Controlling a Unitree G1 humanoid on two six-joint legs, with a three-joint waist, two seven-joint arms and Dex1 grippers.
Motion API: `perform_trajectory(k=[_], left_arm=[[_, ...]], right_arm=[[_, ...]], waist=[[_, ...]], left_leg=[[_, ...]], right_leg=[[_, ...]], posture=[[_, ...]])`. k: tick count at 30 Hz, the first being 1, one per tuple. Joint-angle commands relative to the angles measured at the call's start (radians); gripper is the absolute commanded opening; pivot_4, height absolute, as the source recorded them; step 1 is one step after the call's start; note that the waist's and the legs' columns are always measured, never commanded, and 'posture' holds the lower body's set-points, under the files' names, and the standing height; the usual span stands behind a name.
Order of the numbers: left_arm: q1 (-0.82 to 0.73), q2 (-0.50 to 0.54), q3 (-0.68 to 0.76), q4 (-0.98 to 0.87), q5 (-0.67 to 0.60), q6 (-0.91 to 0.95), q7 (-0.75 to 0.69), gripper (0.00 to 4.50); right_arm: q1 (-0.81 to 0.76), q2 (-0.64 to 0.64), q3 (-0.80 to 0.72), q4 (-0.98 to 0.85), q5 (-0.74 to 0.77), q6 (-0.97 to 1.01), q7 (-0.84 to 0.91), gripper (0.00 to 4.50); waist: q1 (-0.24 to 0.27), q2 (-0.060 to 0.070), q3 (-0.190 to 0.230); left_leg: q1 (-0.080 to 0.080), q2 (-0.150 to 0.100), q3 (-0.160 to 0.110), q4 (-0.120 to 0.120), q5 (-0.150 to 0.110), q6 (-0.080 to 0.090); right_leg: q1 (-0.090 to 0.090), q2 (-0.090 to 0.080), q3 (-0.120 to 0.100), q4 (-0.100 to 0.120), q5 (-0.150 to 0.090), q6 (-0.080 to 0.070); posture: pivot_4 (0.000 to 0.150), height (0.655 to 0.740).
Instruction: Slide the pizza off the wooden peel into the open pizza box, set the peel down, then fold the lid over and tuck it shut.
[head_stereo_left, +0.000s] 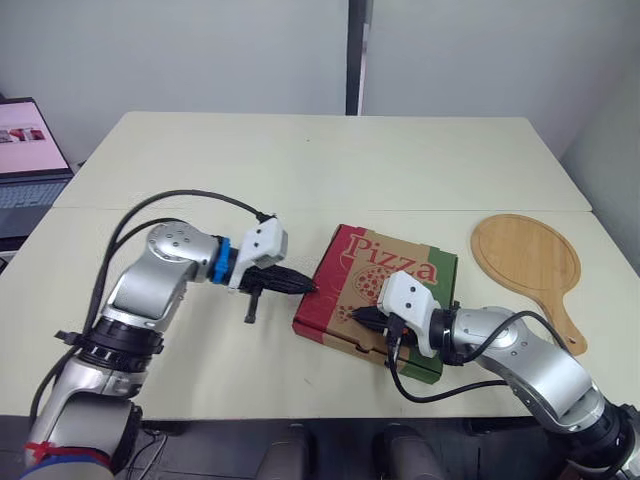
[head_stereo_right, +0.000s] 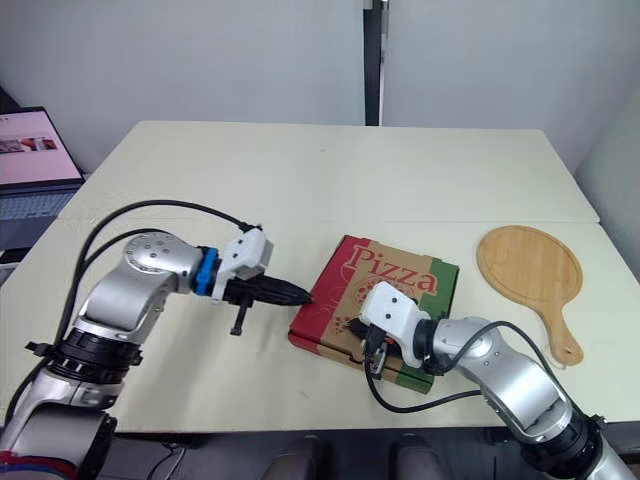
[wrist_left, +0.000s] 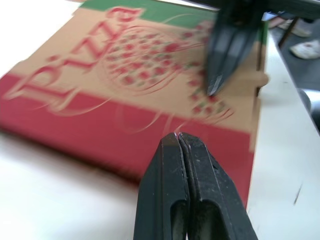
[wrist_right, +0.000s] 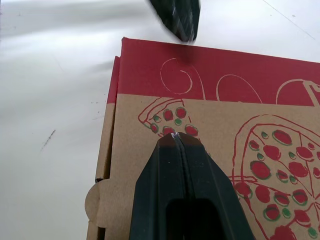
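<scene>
The cardboard pizza box (head_stereo_left: 385, 285) lies closed and flat on the pale, smooth table (head_stereo_left: 300, 170) in front of me. It is turned at a slant, so that one corner points toward me. Its lid (wrist_right: 240, 135) is matte brown card printed with a red-and-green pizza drawing and the word "Pizza" in red script along its far side. A red band runs down the side toward my left and a green band down the side toward my right. My left tool (head_stereo_left: 310, 288) has its two black fingers pressed together and lies level, pointing to my right, with its tip at the lid's red edge. I cannot tell whether it touches the card. My right tool (head_stereo_left: 360, 315), fingers likewise together, points to my left over the brown part of the lid near the middle of the edge closest to me, just beside a rounded cardboard tab (wrist_right: 92, 200) on the box's side. The wooden peel (head_stereo_left: 525, 260), a round light-grained board, lies flat on the table to the right of the box and apart from it. Its narrow handle runs toward the table's near right edge. An open laptop (head_stereo_left: 25, 160) sits beyond the far left corner.
</scene>
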Motion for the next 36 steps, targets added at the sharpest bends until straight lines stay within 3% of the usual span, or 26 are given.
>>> perform_trajectory(k=[1, 6, 10, 14, 20, 24, 29, 36], left_arm=[[0.029, 0.002, -0.047, -0.047, 0.037, -0.028, 0.005, 0.0], [0.051, 0.01, -0.1, 0.007, 0.12, -0.097, 0.028, 0.0], [0.044, -0.024, -0.041, -0.025, 0.034, -0.03, 0.06, 0.0], [0.011, -0.02, 0.102, -0.027, -0.073, 0.107, 0.135, 0.0], [0.053, 0.062, 0.137, 0.078, 0.025, 0.032, 0.206, 0.0], [0.105, 0.04, 0.111, 0.05, 0.032, 0.032, 0.226, 0.0], [0.123, 0.004, 0.092, 0.045, 0.043, 0.017, 0.25, 0.0], [0.048, -0.003, 0.147, 0.043, -0.015, -0.005, 0.231, 0.0]], right_arm=[[0.01, -0.011, 0.008, 0.0, -0.02, -0.005, 0.011, 0.02], [0.017, -0.017, -0.001, -0.012, -0.023, -0.013, 0.012, 0.02], [0.022, -0.016, -0.063, -0.048, 0.001, -0.011, 0.001, 0.02], [0.083, -0.07, -0.269, -0.118, 0.062, 0.037, 0.002, 0.02], [0.269, -0.218, -0.566, -0.065, 0.04, 0.028, 0.035, 0.02], [0.355, -0.267, -0.57, 0.005, -0.027, -0.036, 0.035, 0.02], [0.345, -0.243, -0.518, 0.037, -0.075, -0.082, 0.005, 0.02], [0.293, -0.221, -0.578, -0.053, 0.021, -0.094, 0.05, 0.02]], waist=[[0.0, 0.0, 0.0], [0.0, 0.0, 0.0], [0.0, 0.0, 0.0], [0.009, 0.0, 0.0], [0.016, 0.0, 0.0], [0.015, 0.0, 0.0], [0.015, 0.0, 0.0], [0.016, -0.001, 0.0]], left_leg=[[0.0, 0.0, 0.0, 0.0, 0.0, 0.0], [0.001, 0.0, 0.0, 0.0, 0.0, 0.0], [0.001, 0.0, 0.0, 0.0, 0.0, 0.0], [0.0, 0.0, 0.0, 0.001, 0.0, 0.0], [0.0, 0.0, 0.0, -0.001, 0.0, 0.0], [0.0, 0.0, 0.001, -0.001, 0.0, 0.0], [0.0, 0.0, 0.001, -0.001, 0.0, 0.0], [0.0, 0.001, 0.001, -0.001, 0.0, 0.0]], right_leg=[[0.0, 0.0, 0.0, 0.0, 0.0, 0.0], [0.001, 0.0, 0.0, 0.0, 0.0, 0.0], [0.001, 0.0, 0.0, 0.0, 0.0, 0.0], [0.001, 0.0, -0.001, 0.0, 0.0, 0.0], [0.001, 0.0, -0.001, -0.001, 0.0, 0.0], [0.001, 0.0, 0.0, -0.001, 0.0, 0.0], [0.001, 0.0, 0.0, 0.0, 0.0, 0.0], [0.001, 0.0, 0.0, 0.0, 0.0, 0.0]], posture=[[0.15, 0.7318], [0.15, 0.7318], [0.15, 0.7318], [0.15, 0.7318], [0.15, 0.7318], [0.15, 0.7318], [0.15, 0.7318], [0.15, 0.7318]])
